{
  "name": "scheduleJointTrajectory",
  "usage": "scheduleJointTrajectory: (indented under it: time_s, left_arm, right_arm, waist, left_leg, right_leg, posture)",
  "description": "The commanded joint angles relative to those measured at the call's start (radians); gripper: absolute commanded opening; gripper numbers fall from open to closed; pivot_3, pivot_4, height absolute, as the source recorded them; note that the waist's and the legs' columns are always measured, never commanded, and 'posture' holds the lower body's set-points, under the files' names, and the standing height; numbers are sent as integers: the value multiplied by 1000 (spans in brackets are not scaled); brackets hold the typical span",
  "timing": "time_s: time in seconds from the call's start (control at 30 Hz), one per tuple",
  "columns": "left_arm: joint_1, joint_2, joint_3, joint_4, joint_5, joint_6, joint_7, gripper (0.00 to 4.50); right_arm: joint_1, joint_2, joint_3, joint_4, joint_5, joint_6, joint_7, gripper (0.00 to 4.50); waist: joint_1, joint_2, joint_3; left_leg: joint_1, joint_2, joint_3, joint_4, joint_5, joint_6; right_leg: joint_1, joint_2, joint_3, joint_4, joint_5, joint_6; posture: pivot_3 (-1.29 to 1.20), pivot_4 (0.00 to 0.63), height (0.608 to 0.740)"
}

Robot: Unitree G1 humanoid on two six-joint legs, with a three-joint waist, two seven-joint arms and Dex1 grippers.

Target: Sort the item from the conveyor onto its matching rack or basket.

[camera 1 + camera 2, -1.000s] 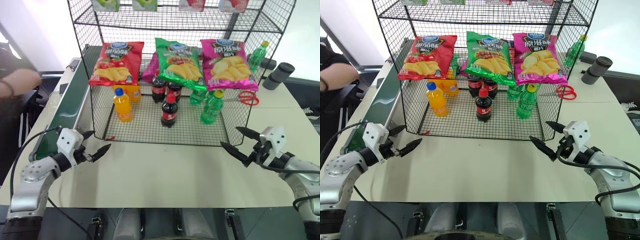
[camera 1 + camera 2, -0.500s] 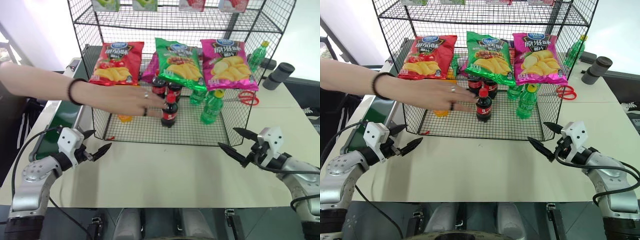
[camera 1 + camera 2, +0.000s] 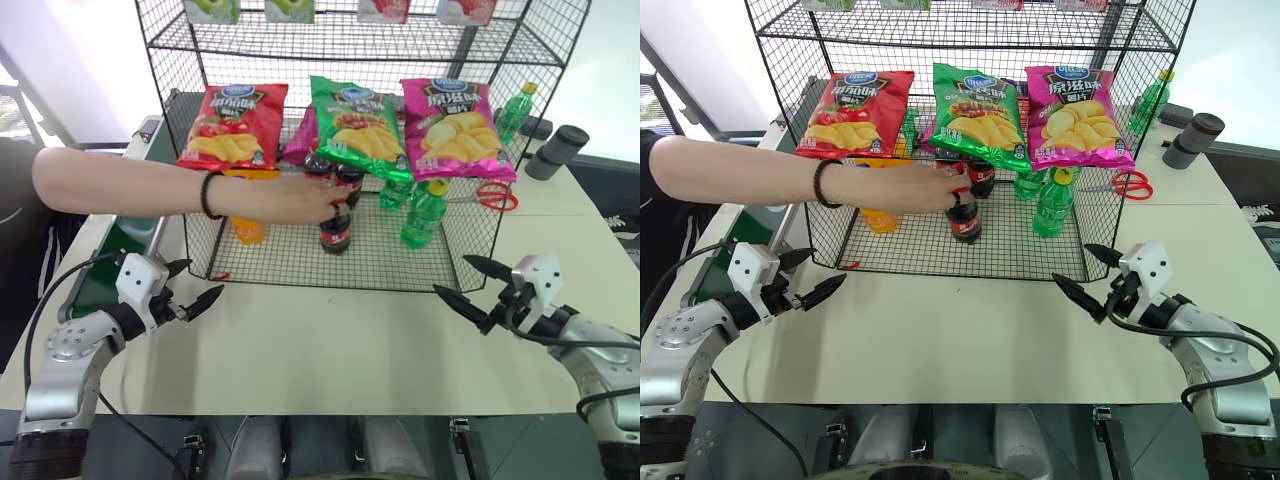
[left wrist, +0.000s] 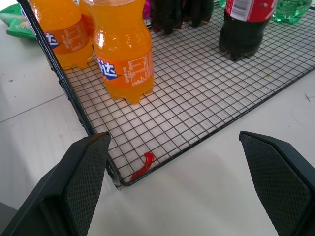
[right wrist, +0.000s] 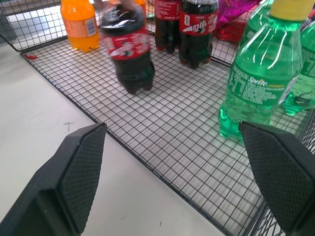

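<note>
We see a person's bare forearm with a dark wristband reaching in from the left, the hand (image 3: pixel 300 199) closed around the neck of a small plastic cola bottle with dark brown liquid and a red label (image 3: pixel 335 229). That bottle stands on the bottom tier of the large black wire-mesh shelving unit (image 3: pixel 300 268), slightly tilted as far as we can tell, near the front and middle of the tier. Two more cola bottles of the same kind (image 5: pixel 183 27) stand just behind it.

On the same tier: an orange-drink bottle (image 4: pixel 124 51) towards the left, with a second one just behind it, and green plastic bottles with yellow caps (image 3: pixel 424 214) to the right. A red, a green and a pink crisp bag (image 3: pixel 352 122) hang in a row across the front of the shelving unit, above the bottles.

The long narrow dark-green belt with pale grey side rails (image 3: pixel 120 235) runs along the left of the pale table (image 3: pixel 330 340) — partly hidden by the forearm.

Left gripper (image 3: pixel 196 290) — fingers spread wide, grasping nothing, hovering over the table just in front of the shelving unit's left front corner. Right gripper (image 3: pixel 462 285) likewise spread and empty, near the right front corner. Red-handled scissors (image 3: pixel 495 196) lie on the table beyond the shelving unit, right side.
</note>
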Motion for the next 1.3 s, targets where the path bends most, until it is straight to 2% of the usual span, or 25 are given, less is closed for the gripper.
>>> scheduleJointTrajectory:
  time_s: [0.03, 0.57, 0.87, 1.03, 1.2, 1.3]
  left_arm:
    - [-17, 0, 11, -19, -11, 4, 13, 4500]
    - [0, -10, 35, -64, -45, 54, 40, 4500]
    - [-17, 12, 138, -105, -131, 121, 74, 4500]
    - [-40, 11, 263, -84, -190, 175, 162, 4500]
    - [-48, -16, 325, -24, -178, 167, 252, 4500]
    - [-50, -57, 317, 0, -134, 117, 318, 4500]
  right_arm:
    - [-11, 4, -2, -20, -2, -14, 0, 4448]
    - [-22, 2, 10, -23, -2, -8, -4, 4448]
    - [-48, 13, 34, -19, -8, -4, -12, 4448]
    - [-62, 20, 52, -19, -11, -2, -12, 4448]
    - [-65, 40, 84, -35, -22, -7, -23, 4448]
    - [-91, 70, 127, -71, -20, 9, -40, 4448]
  waist:
    - [0, 0, 0]
    - [0, 0, 0]
    - [0, 0, 0]
    - [-1, 0, 0]
    - [-1, 0, 0]
    - [-1, -1, 0]
  left_leg:
    - [0, 0, 0, 0, 0, 0]
    - [0, 0, 0, 0, 0, 0]
    - [0, 0, 0, 0, 0, 0]
    - [0, 0, 0, 0, 0, 0]
    - [0, 0, 0, 0, 0, 0]
    - [0, 0, 0, 0, 0, 0]
  right_leg:
    - [0, 0, 0, 0, 0, 0]
    - [0, 0, 0, 0, 0, 0]
    - [0, 0, 0, 0, 0, 0]
    - [0, 0, 0, 0, 0, 0]
    - [0, 0, 0, 0, 0, 0]
    - [0, 0, 0, 0, 0, 0]
  posture:
    - [0, 150, 740]
    - [0, 150, 740]
    - [0, 150, 740]
    - [0, 150, 740]
    - [0, 150, 740]
    - [0, 150, 740]
